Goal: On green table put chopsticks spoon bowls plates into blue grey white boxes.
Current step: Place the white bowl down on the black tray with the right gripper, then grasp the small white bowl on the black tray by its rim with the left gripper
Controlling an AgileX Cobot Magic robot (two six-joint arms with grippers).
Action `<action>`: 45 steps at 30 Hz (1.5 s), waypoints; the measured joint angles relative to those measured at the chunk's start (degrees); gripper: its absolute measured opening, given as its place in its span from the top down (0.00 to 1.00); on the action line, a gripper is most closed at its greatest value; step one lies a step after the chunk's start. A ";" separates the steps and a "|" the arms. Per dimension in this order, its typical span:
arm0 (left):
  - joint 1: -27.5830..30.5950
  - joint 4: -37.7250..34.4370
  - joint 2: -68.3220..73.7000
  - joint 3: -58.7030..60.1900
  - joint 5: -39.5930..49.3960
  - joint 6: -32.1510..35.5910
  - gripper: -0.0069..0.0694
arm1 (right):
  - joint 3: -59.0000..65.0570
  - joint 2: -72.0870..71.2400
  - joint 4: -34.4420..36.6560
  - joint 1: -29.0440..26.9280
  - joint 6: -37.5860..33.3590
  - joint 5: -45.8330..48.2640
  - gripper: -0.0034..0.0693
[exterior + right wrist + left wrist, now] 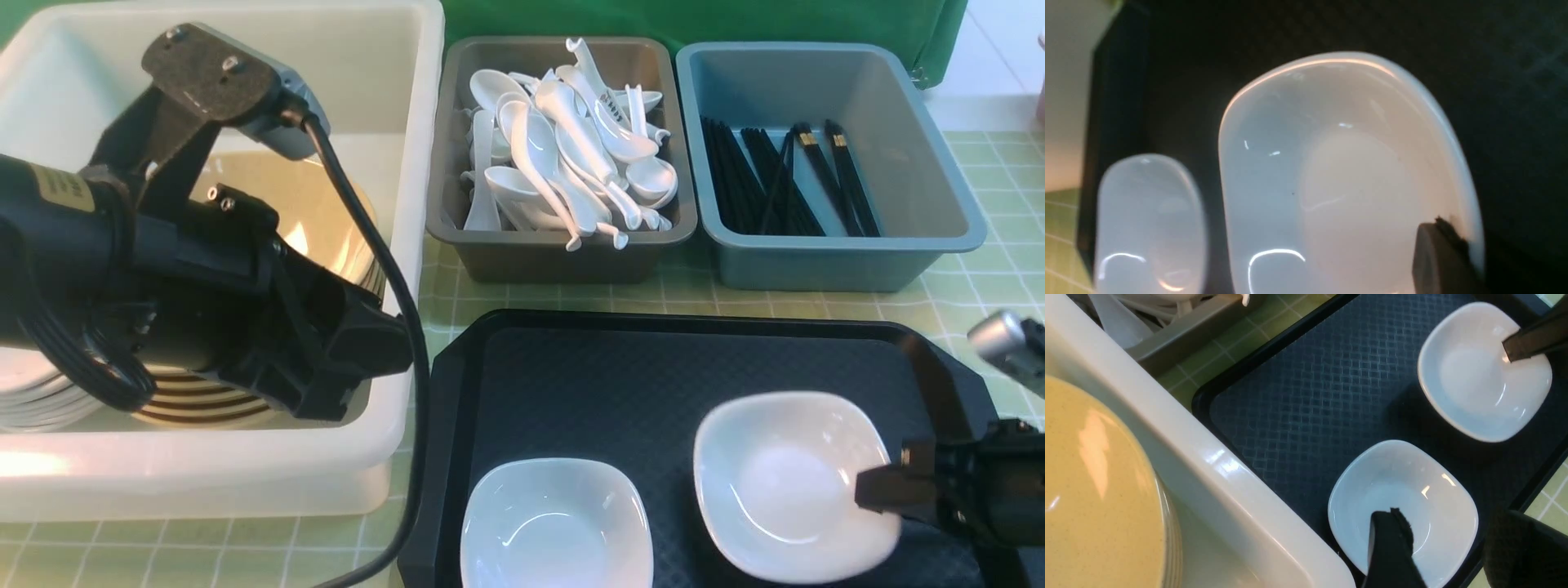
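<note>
Dishes, small, glossy white and rounded-square: left dish (555, 523) and right dish (784, 482) are on the black textured tray (588, 376).
From the left: the large white plastic tub (204, 482) holds stacked glossy tan round plates (326, 220). The left gripper (1449, 516) hovers by the tub's right wall, half open and empty, and it is the nearer one to the left dish. The right gripper (878, 492) is closed narrow on the right dish's right rim, and the dish seems pinched. The tub lies well to its left, across the tray.
</note>
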 joint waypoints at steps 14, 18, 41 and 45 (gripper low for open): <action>0.00 -0.45 0.00 0.00 -0.36 0.00 0.54 | 0.11 -0.24 0.63 0.00 -3.38 -0.49 0.49; 0.00 -0.64 0.00 0.00 -0.50 0.00 0.54 | -0.61 -2.42 -0.03 0.00 -3.69 -0.18 0.28; 0.00 -7.39 7.67 -0.16 1.39 -1.81 0.53 | -23.20 -24.37 -37.35 10.59 19.68 25.21 0.24; -0.07 -8.33 12.85 -2.86 3.51 -1.21 0.53 | -23.25 -27.64 -39.70 13.63 19.68 27.69 0.38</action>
